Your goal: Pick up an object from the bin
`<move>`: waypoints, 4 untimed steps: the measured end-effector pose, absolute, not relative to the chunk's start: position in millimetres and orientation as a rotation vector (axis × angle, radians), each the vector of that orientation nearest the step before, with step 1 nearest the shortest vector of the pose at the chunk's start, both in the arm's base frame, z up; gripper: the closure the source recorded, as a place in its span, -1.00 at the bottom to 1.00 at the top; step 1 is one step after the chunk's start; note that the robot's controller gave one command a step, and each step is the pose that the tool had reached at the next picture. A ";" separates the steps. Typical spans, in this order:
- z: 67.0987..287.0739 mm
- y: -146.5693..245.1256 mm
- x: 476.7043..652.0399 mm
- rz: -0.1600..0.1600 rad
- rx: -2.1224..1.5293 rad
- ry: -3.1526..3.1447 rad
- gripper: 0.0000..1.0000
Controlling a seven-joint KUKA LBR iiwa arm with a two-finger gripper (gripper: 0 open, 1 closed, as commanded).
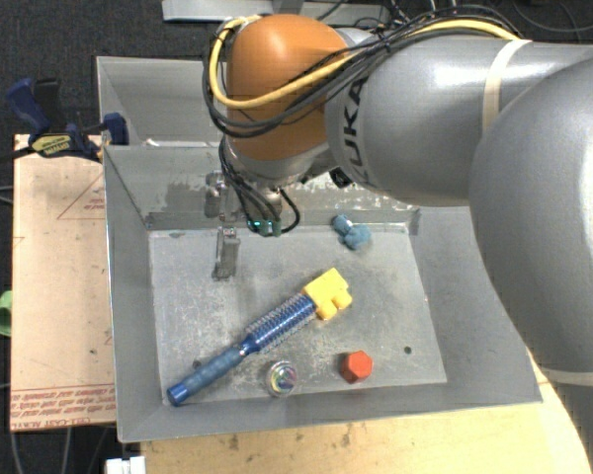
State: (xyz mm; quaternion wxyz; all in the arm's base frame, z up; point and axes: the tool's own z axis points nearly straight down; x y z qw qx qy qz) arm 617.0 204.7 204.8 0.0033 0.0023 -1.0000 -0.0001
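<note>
Gripper [224,268]: low over bare floor in the far-left part of the bin [128,265]. Nothing seen in it; can't tell how wide it's set.
Blue tool [239,349]: nearest thing to gripper but apart from it. Lies flat on a diagonal, handle end twd near-left corner, yellow head [327,293] twd mid-bin.
Other bits: pale blue piece [351,232] by far wall. Red block [355,366] & shiny ball [281,377] near front, ball just beside tool handle.
Step, my read: nothing closed on yet; tool looks the easiest pick.
How to do it well: come down over the ribbed shaft, close across it, not along. Keep clear of ball. Round shaft may roll, so centre the grip & lift straight up.
</note>
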 end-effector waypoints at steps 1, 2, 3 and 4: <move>137.6 130.9 567.1 0.005 0.160 -3.129 -1.00; 68.2 149.7 537.3 -0.003 0.749 -3.047 -1.00; 68.9 148.6 538.3 -0.001 0.747 -3.050 1.00; 215.1 126.4 563.2 0.000 0.739 -3.065 1.00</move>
